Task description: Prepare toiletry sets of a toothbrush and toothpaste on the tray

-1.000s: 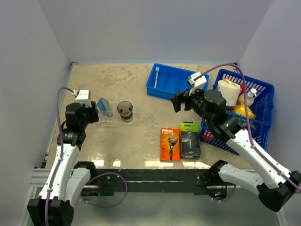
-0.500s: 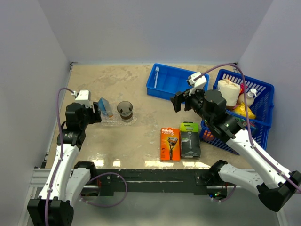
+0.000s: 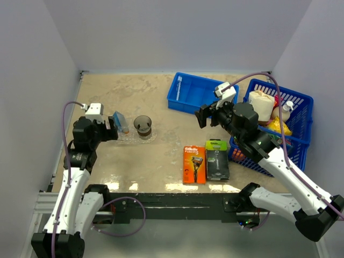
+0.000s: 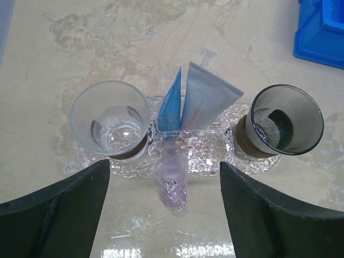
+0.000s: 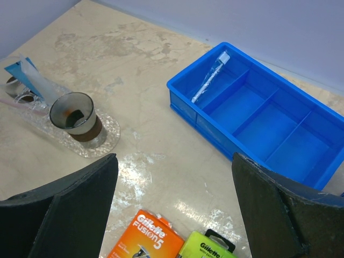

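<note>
Looking maybe halfway done: the tray (image 4: 207, 156) carries a clear cup (image 4: 110, 119) and a smoky cup (image 4: 285, 121), with toothpaste (image 4: 204, 102) leaning between them. One toothbrush (image 5: 208, 78) lies in the blue bin (image 5: 269, 115), well apart from the tray, so that's left to do. Left gripper (image 4: 164, 172) and right gripper (image 5: 173, 161) both have jaws spread, holding nothing. Mottled beige table (image 3: 161, 91), glossy at the front, plain pale walls around.

The beige, marbled table (image 3: 161, 97) carries a clear textured tray (image 4: 209, 158) at its left. A blue bin (image 3: 199, 91) sits at the far middle, a blue lattice basket (image 3: 293, 92) along the right edge. Near the front, an orange razor pack (image 3: 194, 164) lies just beside a black-green razor pack (image 3: 217, 159).
</note>
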Tool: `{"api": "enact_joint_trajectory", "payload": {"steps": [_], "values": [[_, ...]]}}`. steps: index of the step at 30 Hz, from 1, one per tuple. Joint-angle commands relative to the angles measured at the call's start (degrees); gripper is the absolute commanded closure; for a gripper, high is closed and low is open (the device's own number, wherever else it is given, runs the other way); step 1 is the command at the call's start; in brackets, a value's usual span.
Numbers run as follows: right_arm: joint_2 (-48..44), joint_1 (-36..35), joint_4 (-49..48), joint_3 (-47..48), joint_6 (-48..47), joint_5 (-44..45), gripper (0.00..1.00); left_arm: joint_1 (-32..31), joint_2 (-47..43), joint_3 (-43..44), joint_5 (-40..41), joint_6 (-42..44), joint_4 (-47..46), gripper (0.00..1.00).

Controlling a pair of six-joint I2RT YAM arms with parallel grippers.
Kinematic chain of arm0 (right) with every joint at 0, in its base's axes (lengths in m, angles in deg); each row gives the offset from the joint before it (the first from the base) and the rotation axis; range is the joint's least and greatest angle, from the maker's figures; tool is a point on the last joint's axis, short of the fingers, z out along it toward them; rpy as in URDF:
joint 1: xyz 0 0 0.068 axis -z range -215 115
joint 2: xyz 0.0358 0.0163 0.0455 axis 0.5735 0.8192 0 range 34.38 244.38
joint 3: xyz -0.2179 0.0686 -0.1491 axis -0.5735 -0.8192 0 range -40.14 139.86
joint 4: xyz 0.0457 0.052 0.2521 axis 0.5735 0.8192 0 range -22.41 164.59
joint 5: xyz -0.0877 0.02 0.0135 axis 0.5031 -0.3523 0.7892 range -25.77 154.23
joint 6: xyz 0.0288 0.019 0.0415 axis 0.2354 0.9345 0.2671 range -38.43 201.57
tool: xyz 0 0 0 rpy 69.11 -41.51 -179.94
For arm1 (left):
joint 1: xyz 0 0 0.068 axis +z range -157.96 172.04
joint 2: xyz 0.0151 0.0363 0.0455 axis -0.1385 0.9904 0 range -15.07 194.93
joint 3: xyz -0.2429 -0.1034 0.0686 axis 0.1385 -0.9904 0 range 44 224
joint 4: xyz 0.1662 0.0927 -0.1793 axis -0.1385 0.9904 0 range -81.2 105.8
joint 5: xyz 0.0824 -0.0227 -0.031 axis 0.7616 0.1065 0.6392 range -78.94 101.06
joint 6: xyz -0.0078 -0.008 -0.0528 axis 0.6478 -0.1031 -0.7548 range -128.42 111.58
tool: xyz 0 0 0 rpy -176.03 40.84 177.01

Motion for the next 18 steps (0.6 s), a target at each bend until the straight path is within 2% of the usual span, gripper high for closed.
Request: {"api": "enact_joint_trajectory", "payload": {"steps": [1,6,11,14,18], "values": [[-0.2,0.0,-1.6,1.6,0.6,1.4,0.11,0.5,-1.9,3.1,-1.7,1.3,-1.7,0.12],[0.3,0.1,-0.5,2.6,1.4,2.0,0.11,0.5,-2.9,5.3,-2.2,1.7,-2.5,0.11],[0.8,0.1,1.1,5.6,4.1,-0.7,0.12,0.5,-0.8,7.4,-6.6,2.2,-4.0,0.11],[1.7,0.1,0.9,6.7,4.2,-2.0,0.16,0.5,0.5,8.4,-6.1,0.8,-5.8,0.11],[5.1,0.0,1.8,8.5,4.9,-2.3,0.20,0.5,2.3,9.9,-3.4,-1.0,-12.6,0.09]]}}
